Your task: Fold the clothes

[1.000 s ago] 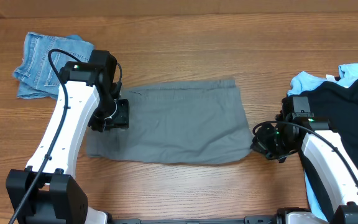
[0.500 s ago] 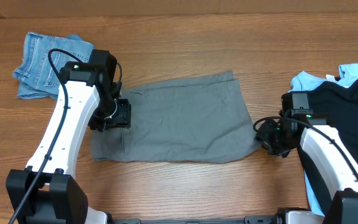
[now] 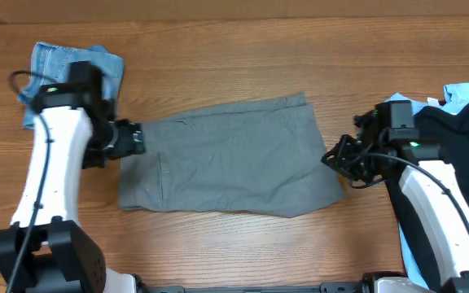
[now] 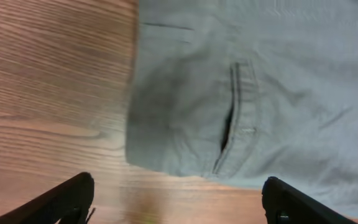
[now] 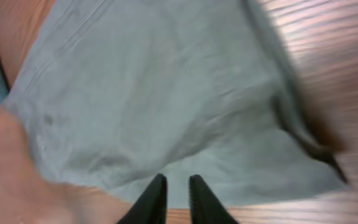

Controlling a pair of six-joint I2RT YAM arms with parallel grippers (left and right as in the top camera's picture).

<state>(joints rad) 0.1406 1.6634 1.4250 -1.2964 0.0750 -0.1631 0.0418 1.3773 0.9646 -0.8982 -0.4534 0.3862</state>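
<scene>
Grey shorts (image 3: 234,159) lie flat across the middle of the wooden table, waistband to the back. My left gripper (image 3: 135,138) is open and empty just off their left edge. In the left wrist view its fingers (image 4: 178,184) are wide apart over bare wood, with the shorts (image 4: 260,93) and a pocket slit ahead. My right gripper (image 3: 330,159) hovers at the shorts' right edge. In the right wrist view its fingers (image 5: 177,182) are nearly together above the grey cloth (image 5: 166,93), with nothing between them.
A folded denim piece (image 3: 55,77) lies at the back left, beside my left arm. A pile of black and light blue clothes (image 3: 462,138) lies at the right edge under my right arm. Bare wood (image 3: 234,65) lies behind and in front of the shorts.
The shorts were pulled slightly to the right. My left gripper then came off the shorts and moved left to their edge. My right gripper shifted a little up and left.
</scene>
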